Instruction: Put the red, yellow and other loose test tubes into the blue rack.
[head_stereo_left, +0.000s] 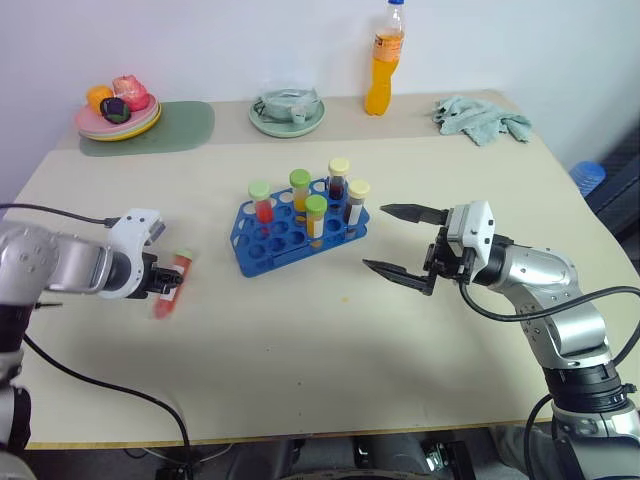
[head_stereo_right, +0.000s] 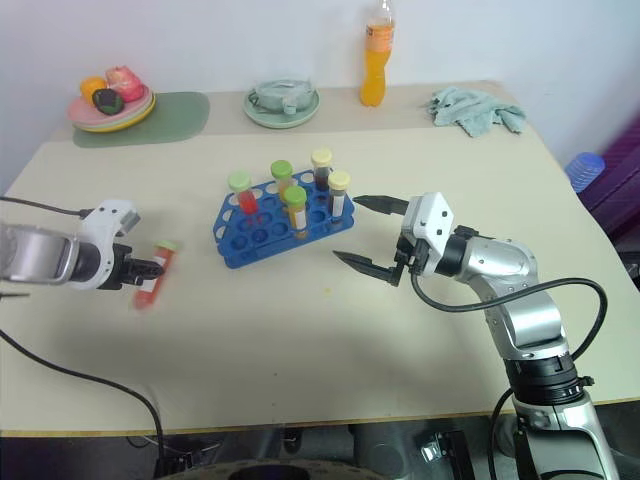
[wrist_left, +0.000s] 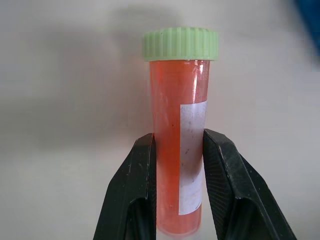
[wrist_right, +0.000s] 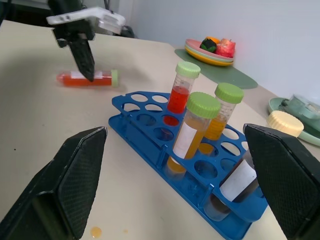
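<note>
Left claw (head_stereo_left: 168, 283) is clamped on the red test tube (head_stereo_left: 172, 281) — just above the surface (head_stereo_left: 300, 330). Right claw (head_stereo_left: 400, 245) gapes wide beside the blue rack (head_stereo_left: 290, 235) — holding nothing

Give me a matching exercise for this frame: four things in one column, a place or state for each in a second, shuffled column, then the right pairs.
Things:
1. left tool
2. right tool
3. blue rack
4. orange bottle

Place or state:
A. holds five upright tubes
B. open, beside the rack
C. stands at the table's far edge
D. shut on the red test tube

Pairs: 1-D, 2-B, 3-A, 4-C
</note>
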